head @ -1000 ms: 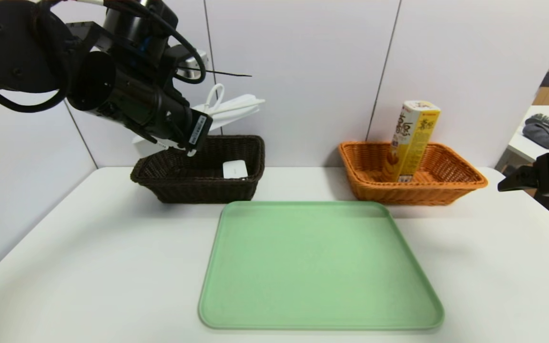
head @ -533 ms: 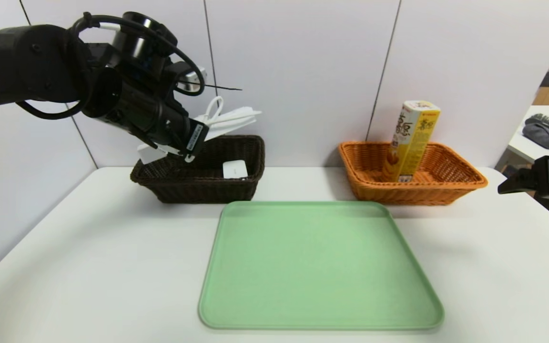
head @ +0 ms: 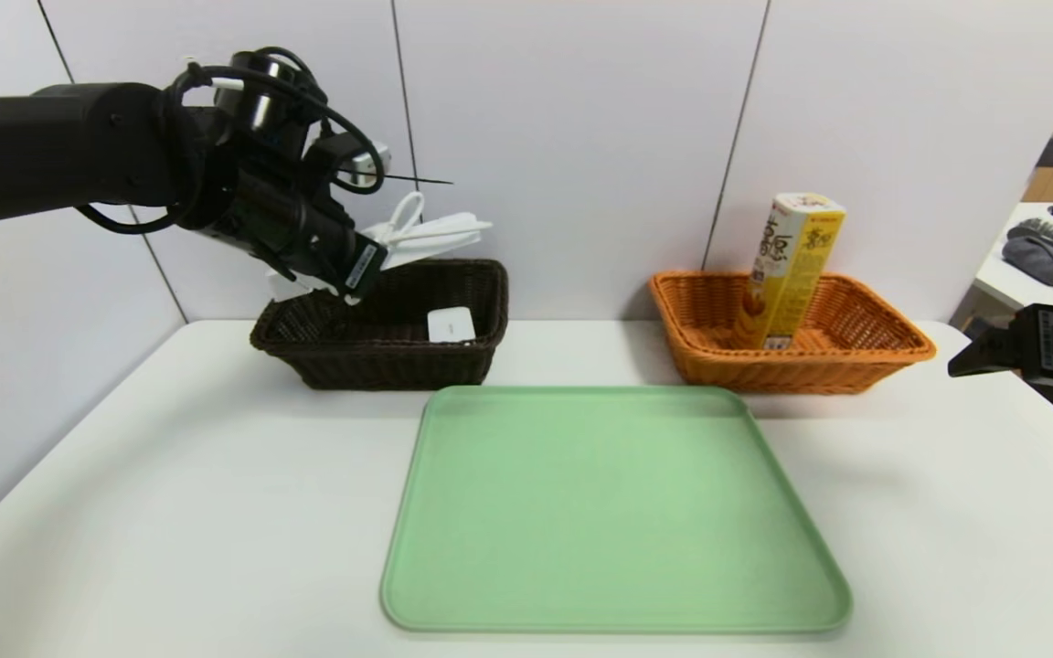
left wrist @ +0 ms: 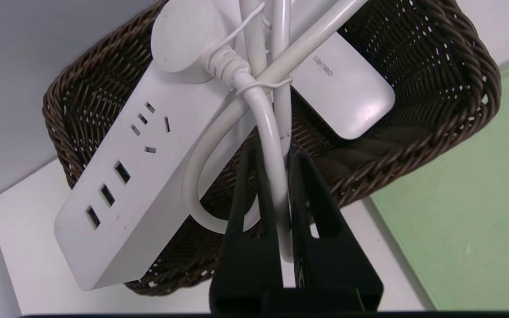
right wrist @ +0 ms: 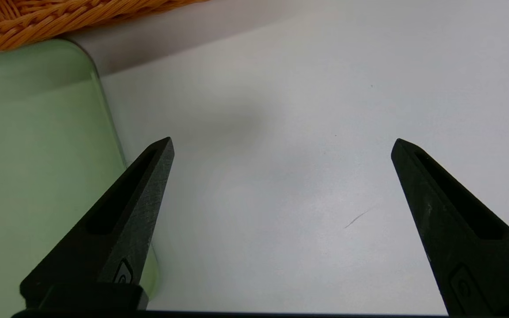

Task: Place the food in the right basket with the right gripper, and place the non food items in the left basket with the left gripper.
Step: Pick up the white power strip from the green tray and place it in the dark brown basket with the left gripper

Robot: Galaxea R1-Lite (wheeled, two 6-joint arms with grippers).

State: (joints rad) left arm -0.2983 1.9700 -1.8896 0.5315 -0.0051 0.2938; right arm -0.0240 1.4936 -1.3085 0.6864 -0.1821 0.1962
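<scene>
My left gripper (head: pixel 357 274) is shut on the looped white cord (left wrist: pixel 272 132) of the long white power strip (left wrist: pixel 135 176). The strip hangs tilted over the dark brown left basket (head: pixel 380 361), its cord bundle (head: pixel 435 233) sticking out above the rim. A flat white rounded device (head: pixel 451 324) lies inside that basket. The yellow and cream snack carton (head: pixel 790 270) stands leaning in the orange right basket (head: pixel 856 361). My right gripper (head: pixel 970 358) hovers open and empty over the table, to the right of the orange basket.
A large green tray (head: pixel 613 512) lies in the middle of the white table (head: pixel 170 475), in front of both baskets. White wall panels stand close behind the baskets. The right wrist view shows the tray's corner (right wrist: pixel 38 154) and bare tabletop (right wrist: pixel 281 198).
My left arm has drawn back toward the wall and come down a little, lowering the power strip closer to the dark basket. The right gripper has barely shifted.
</scene>
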